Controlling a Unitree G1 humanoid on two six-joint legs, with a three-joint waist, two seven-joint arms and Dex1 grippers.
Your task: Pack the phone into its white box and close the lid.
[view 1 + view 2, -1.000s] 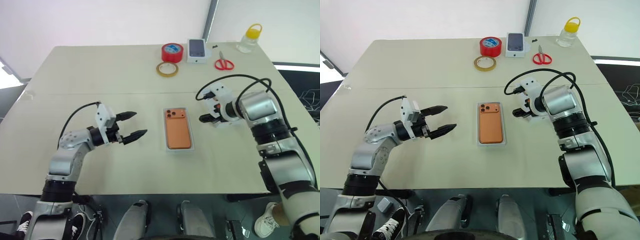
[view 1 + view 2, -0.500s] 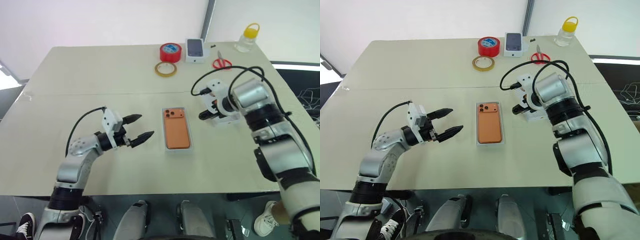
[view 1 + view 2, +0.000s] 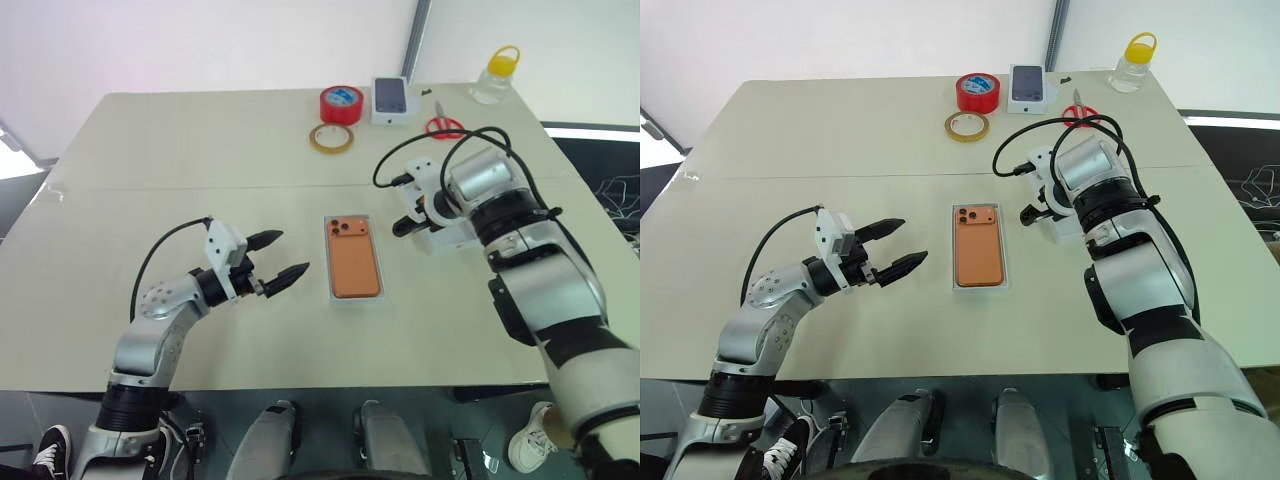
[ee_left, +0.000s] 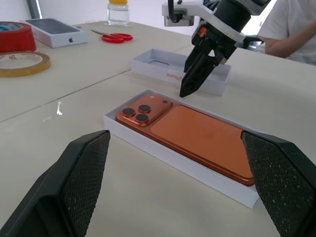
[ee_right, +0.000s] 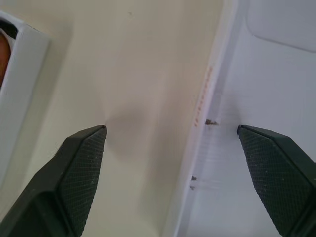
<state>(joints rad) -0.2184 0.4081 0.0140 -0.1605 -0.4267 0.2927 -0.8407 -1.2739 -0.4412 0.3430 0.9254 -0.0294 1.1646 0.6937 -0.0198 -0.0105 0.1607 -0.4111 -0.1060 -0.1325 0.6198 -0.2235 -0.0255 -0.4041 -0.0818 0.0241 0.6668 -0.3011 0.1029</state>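
The orange phone lies camera-side up in the shallow white box at the middle of the table. The lid lies open side up just right of the box, its rim running between my right fingers. My right gripper points down, open, and straddles that rim, with one finger over the table and the other over the lid's inside. My left gripper hangs open to the left of the box and points at it, with nothing between its fingers.
At the table's far edge stand a red tape roll, a tan tape roll, a small white carton with a dark phone picture, red scissors and a yellow-capped bottle. A person in a white shirt sits beyond the table.
My right arm has swung its elbow in and brought its gripper a little further over the lid's near rim. The left gripper stays open beside the box.
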